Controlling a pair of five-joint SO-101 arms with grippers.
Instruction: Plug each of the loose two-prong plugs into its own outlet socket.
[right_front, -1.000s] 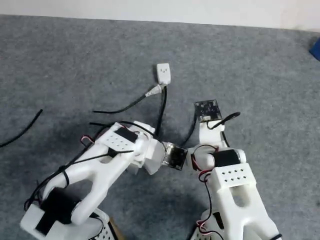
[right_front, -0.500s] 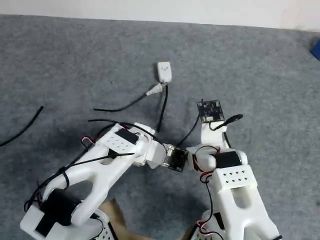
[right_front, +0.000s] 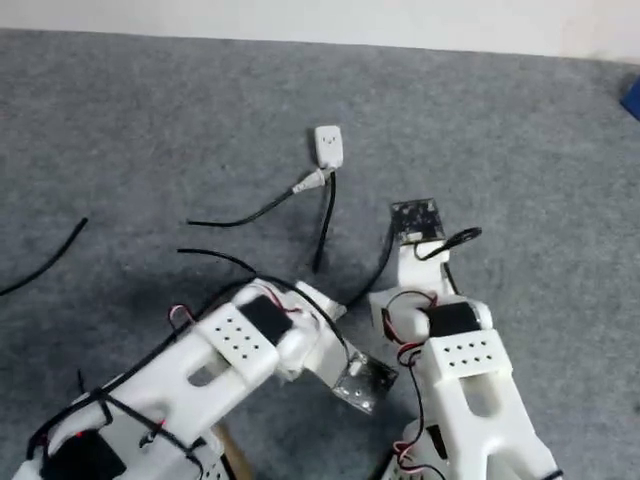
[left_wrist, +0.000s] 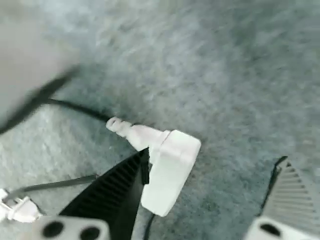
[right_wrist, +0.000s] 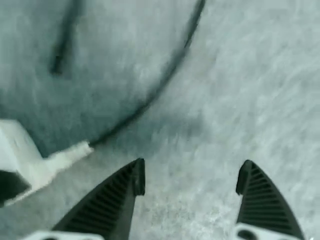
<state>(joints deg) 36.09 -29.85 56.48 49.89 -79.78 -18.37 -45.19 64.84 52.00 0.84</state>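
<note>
A white outlet socket (right_front: 328, 146) lies at the back of the grey carpet, with a small white plug (right_front: 309, 183) on a black cable just in front of it. In the left wrist view a second white cable-end block (left_wrist: 170, 166) lies on the carpet. It lies below my open left gripper (left_wrist: 212, 160), and I cannot tell whether its face has prongs or slots. My right gripper (right_wrist: 192, 167) is open over bare carpet, with the same white block (right_wrist: 17, 152) off to one side. In the high view both grippers are hidden under the left arm (right_front: 250, 345) and right arm (right_front: 455, 350).
Black cables (right_front: 245, 215) trail across the carpet in front of the socket, and one (right_front: 370, 280) runs between the two arms. Another loose cable end (right_front: 45, 262) lies at the far left. A blue object (right_front: 632, 98) sits at the right edge.
My left arm has pulled back toward the front edge and its wrist has swung down and right. The right arm and the far socket have barely shifted.
</note>
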